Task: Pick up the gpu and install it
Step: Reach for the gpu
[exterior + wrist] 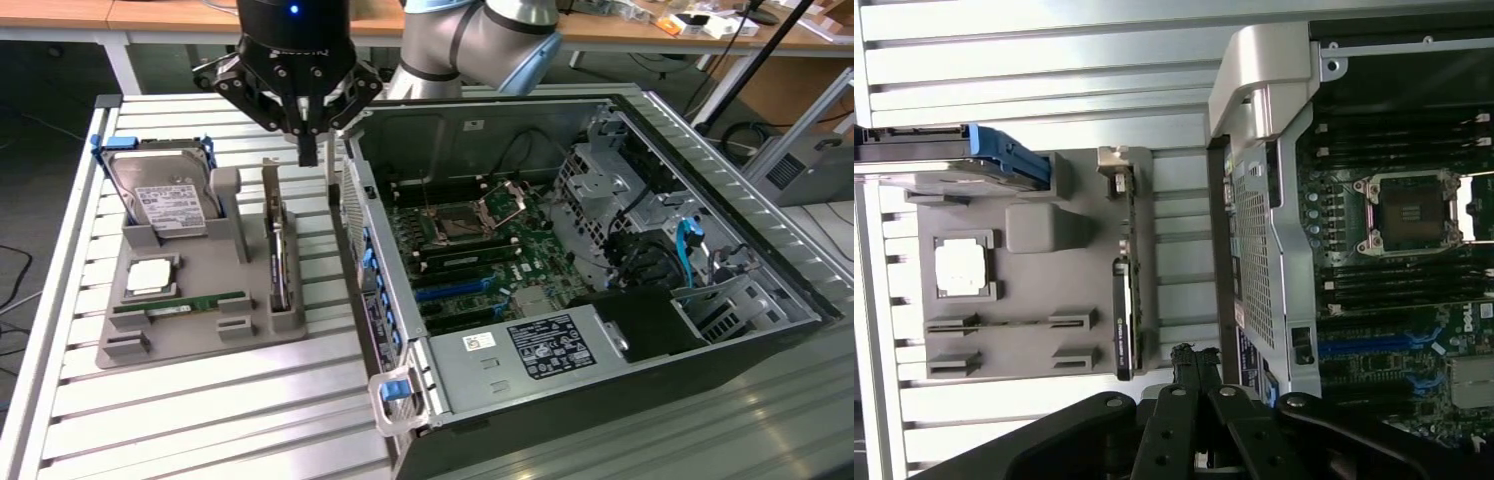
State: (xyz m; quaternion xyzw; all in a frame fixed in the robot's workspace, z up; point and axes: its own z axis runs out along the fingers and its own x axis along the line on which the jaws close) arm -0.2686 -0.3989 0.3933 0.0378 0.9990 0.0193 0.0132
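Above the gpu [276,258] standing on edge in the grey holder [200,335], the jaws hang clenched, empty.

Dk gpu [276,262], gry tray [200,338], grn RAM [180,303]

arm [467,45]: silver-grey round segments, pale blue joint cap [538,62] | hand [310,150]: black, hinged link bars [1154,440] with round pivot pins [1173,392] | light [292,9]: small blue glow at 12 o'clock on hand housing
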